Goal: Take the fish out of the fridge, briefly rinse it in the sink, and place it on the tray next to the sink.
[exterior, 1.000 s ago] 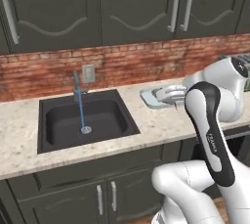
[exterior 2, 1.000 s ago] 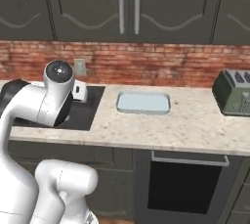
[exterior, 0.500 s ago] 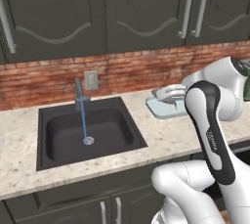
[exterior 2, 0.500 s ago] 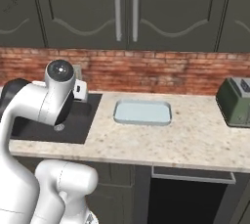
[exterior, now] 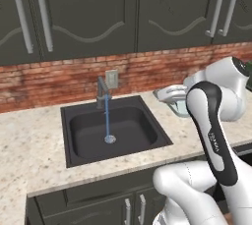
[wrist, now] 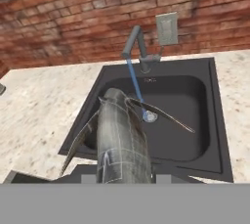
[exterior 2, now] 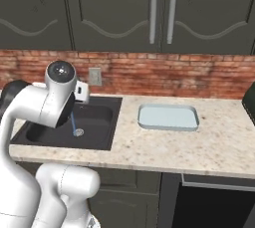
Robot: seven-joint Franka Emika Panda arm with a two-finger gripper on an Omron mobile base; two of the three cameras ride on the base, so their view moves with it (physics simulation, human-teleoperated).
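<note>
In the hand view the grey-silver fish [wrist: 122, 137] juts forward from my gripper [wrist: 122, 175], which is shut on it; its dark fins spread to both sides. It hangs over the counter edge in front of the black sink [wrist: 188, 98]. A thin blue stream [wrist: 135, 83] runs from the faucet [wrist: 134, 42] to the drain. From the left base view the sink [exterior: 78, 113] lies left of my hand [exterior: 171, 94], which partly covers the tray [exterior: 183, 107]. The pale tray [exterior 2: 168, 117] sits right of the sink [exterior 2: 102, 117]. The fridge is out of view.
A brick wall with an outlet [exterior: 112, 78] backs the speckled counter [exterior 2: 164, 147]. Dark cabinets hang above. A dark toaster [exterior 2: 250, 103] stands at the counter's right end. My own arm [exterior: 211, 135] stands between the sink and the tray.
The whole picture has slid right in both base views, so the base has driven left along the counter. The arm keeps its pose with the fish in its grip.
</note>
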